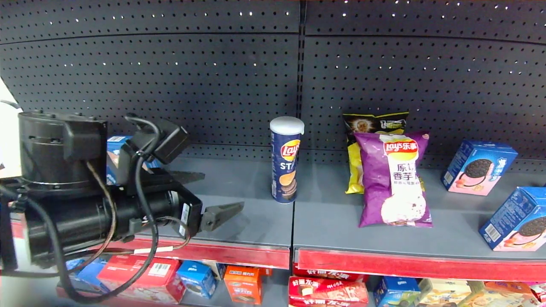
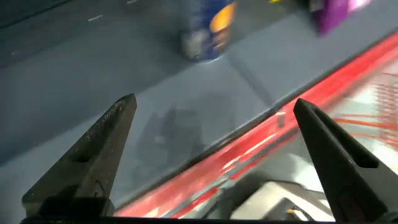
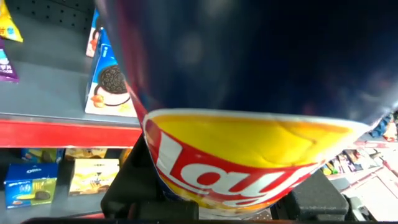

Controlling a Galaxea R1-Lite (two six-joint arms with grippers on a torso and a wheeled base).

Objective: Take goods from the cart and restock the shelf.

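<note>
Chip tube point(image 3: 249, 155) pinched in my right gripper point(image 3: 214, 208), up against its camera, not yet shelved.
Placing step, I judge: my left gripper point(image 1: 222, 189) hangs spread and empty over the shelf point(image 1: 256, 221) front at 9 o'clock. Bare room lies between the chip tube point(image 1: 286, 160) and purple bag point(image 1: 394, 179); I'd clear the red lip point(image 1: 362, 262) first, cookie boxes point(image 1: 477, 168) crowding 3 o'clock.
</note>
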